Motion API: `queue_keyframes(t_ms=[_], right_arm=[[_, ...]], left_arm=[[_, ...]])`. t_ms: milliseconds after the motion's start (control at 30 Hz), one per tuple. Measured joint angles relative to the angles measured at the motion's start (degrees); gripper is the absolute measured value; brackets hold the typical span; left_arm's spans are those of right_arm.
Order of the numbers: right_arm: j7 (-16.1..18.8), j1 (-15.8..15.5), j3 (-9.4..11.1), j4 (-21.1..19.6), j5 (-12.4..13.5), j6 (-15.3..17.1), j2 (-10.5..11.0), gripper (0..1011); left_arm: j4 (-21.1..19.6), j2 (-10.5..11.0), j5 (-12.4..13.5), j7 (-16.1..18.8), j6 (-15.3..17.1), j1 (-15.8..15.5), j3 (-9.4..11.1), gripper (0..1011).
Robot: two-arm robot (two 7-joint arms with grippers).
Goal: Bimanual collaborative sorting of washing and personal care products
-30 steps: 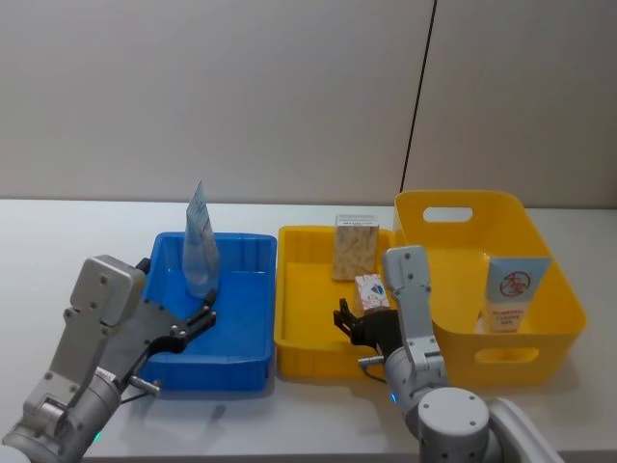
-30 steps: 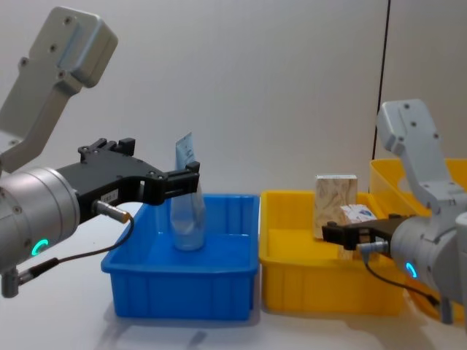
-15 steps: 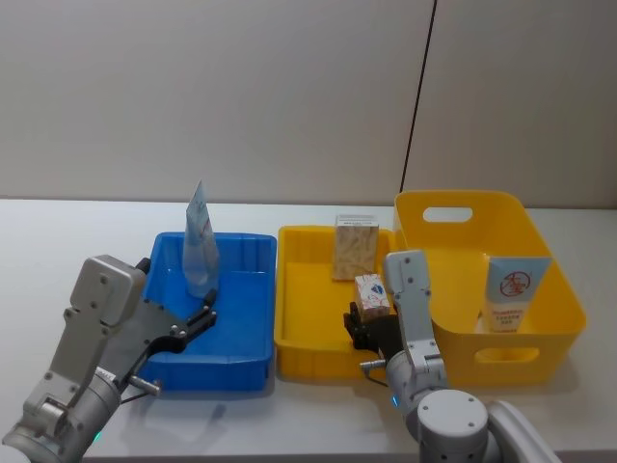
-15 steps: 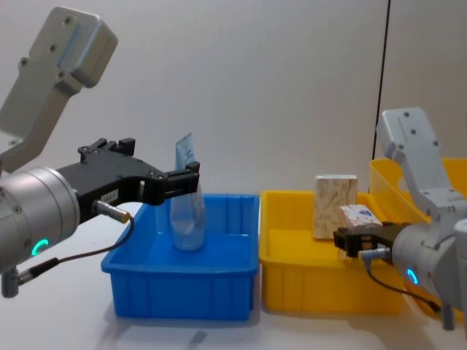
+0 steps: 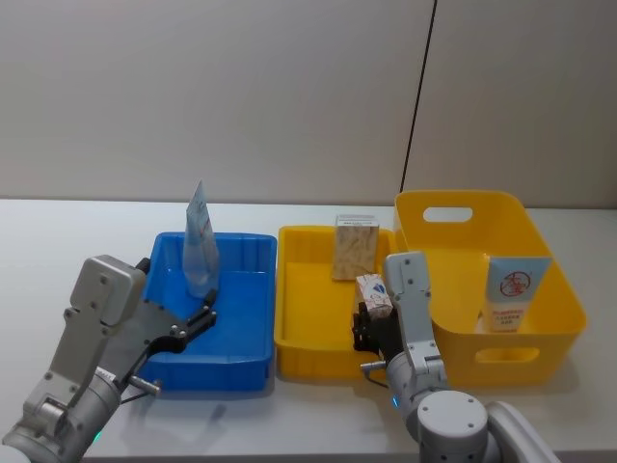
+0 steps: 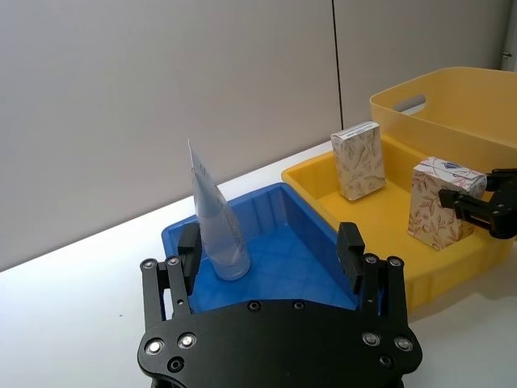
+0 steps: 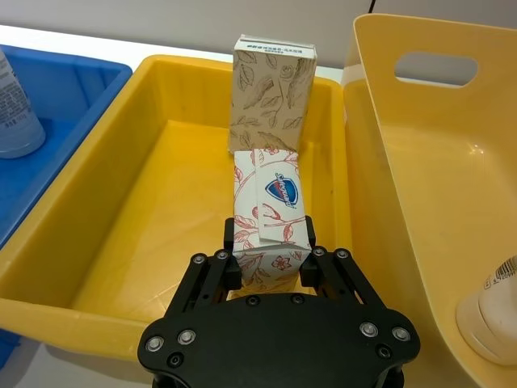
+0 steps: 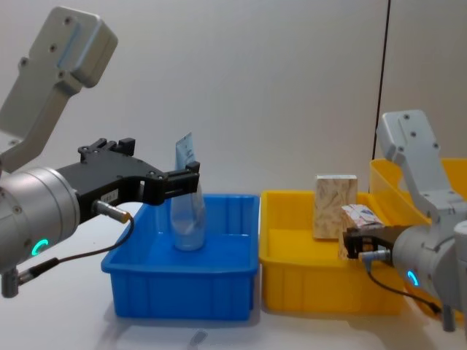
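A small light-blue tube stands upright in the blue bin. My left gripper hovers open at that bin's near side, its fingers wide apart and short of the tube. In the yellow tray, a tan speckled box stands at the back. In front of it is a white box with red leaf print, slightly tilted. My right gripper is shut on its lower sides. A larger tube with a red circle logo leans inside the tall yellow bin.
The three containers stand side by side on a white table, blue at the left, tall yellow at the right. A grey wall rises close behind. Bare tabletop lies left of the blue bin and along the front edge.
My right gripper's fingers have closed in from wide open onto the white leaf-print box, which now tilts a little. The left arm and the small tube have not moved.
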Motion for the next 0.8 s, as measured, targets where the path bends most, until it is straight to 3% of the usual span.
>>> queue_keyframes(t_ms=[400,800], right_arm=[[1.81,-0.97,0.43,-2.14,0.69,-3.41,0.06,335],[4.53,-2.64,2.23,-8.01,3.3,-9.25,-0.41,322]], left_arm=[[0.0,0.0,0.0,0.0,0.0,0.0,0.0,1001],[0.0,0.0,0.0,0.0,0.0,0.0,0.0,1001]])
